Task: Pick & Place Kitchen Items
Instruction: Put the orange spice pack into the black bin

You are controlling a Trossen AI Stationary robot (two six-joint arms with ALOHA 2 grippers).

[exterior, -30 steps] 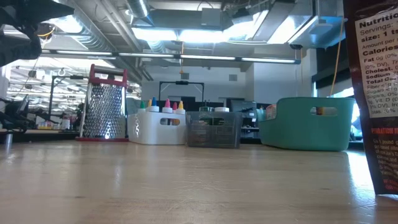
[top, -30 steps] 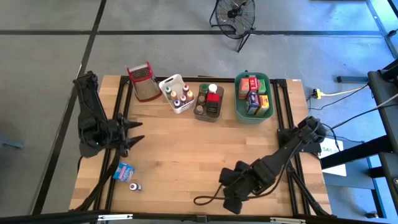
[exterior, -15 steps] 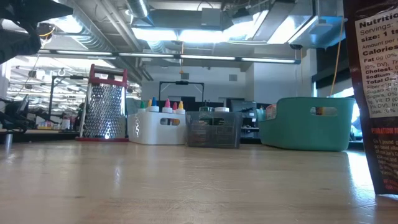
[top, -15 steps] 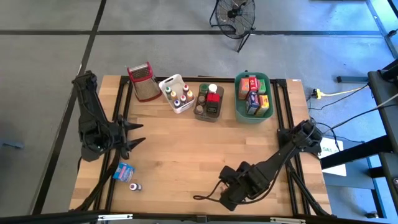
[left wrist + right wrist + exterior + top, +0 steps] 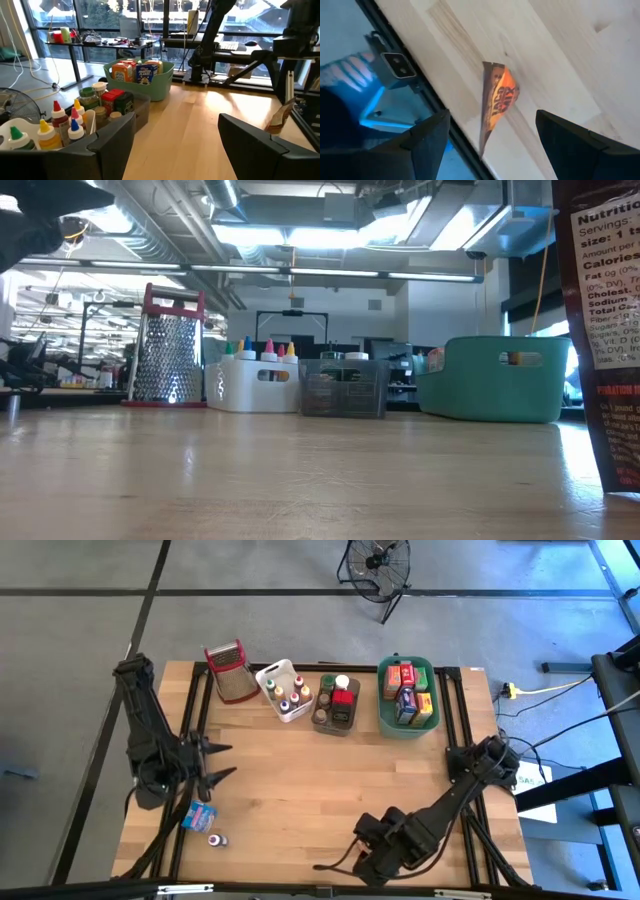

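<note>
Both grippers hold nothing. My right gripper (image 5: pixel 375 855) hangs open, pointing down over a brown-and-orange snack packet (image 5: pixel 497 102) that stands upright on the wood by the table's near edge; the packet also fills the low view's right side (image 5: pixel 605 330). The fingers are above it, one on each side, apart from it. My left gripper (image 5: pixel 218 760) is open and level at the table's left, pointing right. Near it lie a small blue box (image 5: pixel 202 813) and a tiny bottle (image 5: pixel 216 839).
Along the far edge stand a metal grater (image 5: pixel 230 670), a white tub (image 5: pixel 283 690) of capped bottles, a brown tub (image 5: pixel 335 705) of jars and a green tub (image 5: pixel 407 693) of boxes. A small camera (image 5: pixel 395 65) sits at the near edge beside the packet.
My right gripper has sunk while its wrist rolled; it stays open. My left gripper has shifted slightly toward the near edge, still open.
</note>
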